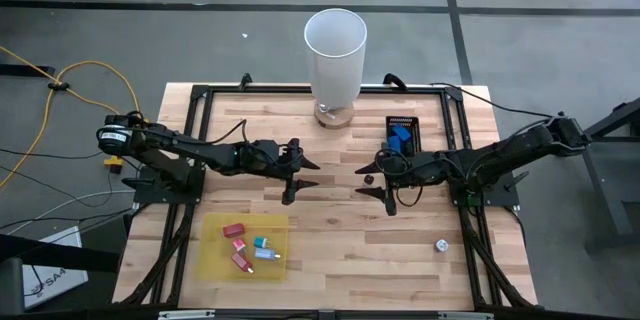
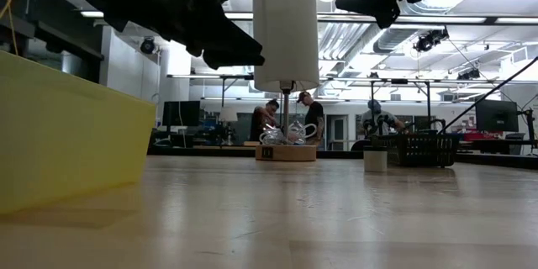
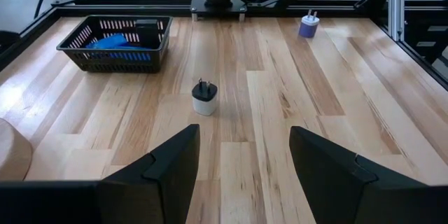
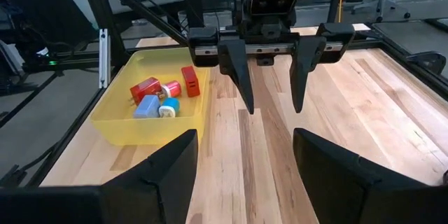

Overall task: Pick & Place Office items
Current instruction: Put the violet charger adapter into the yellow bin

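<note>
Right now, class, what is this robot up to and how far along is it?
It is sorting small office items, and neither arm holds anything. The left gripper and right gripper hang open over the middle of the table, facing each other. Several red and blue pieces lie in the yellow tray, and blue ones sit in the black basket. A dark-topped plug and a pale plug stand loose on the wood. A white cylinder stands at the far edge.

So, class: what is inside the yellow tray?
The yellow tray holds red pieces, a blue block and a small teal cylinder, clustered together. Anything beneath that cluster is covered.
</note>
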`<state>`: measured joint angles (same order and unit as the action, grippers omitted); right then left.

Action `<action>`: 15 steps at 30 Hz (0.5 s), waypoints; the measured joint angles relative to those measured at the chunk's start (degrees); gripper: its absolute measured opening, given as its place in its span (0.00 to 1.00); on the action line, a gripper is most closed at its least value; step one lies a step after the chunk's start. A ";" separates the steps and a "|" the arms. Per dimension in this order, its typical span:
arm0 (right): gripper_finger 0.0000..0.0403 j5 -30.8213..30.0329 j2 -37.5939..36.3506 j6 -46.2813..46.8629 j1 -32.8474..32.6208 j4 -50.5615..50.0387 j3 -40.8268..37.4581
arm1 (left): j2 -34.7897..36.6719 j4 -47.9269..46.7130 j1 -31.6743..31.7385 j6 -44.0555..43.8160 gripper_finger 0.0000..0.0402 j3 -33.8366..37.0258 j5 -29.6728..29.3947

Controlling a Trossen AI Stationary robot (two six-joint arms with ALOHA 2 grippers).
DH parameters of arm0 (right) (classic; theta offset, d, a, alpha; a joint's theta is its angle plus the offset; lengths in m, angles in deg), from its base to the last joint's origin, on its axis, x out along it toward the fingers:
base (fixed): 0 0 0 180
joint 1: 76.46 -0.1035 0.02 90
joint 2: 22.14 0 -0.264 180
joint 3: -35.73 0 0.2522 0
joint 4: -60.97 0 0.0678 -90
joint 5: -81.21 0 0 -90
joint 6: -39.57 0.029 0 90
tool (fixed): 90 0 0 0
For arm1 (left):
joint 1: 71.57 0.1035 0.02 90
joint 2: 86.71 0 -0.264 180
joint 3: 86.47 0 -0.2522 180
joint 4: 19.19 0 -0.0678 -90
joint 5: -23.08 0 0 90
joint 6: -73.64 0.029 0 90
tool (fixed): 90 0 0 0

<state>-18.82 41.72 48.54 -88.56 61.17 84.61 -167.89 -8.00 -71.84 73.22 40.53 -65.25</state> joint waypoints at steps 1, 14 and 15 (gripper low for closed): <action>0.55 0.20 0.00 -0.04 0.01 -0.15 0.00 | 0.00 0.00 0.00 0.00 0.54 0.00 0.00; 0.55 2.77 0.00 4.04 0.09 -13.19 0.00 | 0.00 -0.02 0.00 0.00 0.54 0.00 0.00; 0.55 3.06 0.00 4.81 0.09 -14.56 0.00 | 0.00 -0.01 0.00 0.00 0.54 0.00 0.00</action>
<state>-15.76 41.72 53.35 -88.47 46.61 84.61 -167.89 -8.01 -71.84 73.22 40.53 -65.25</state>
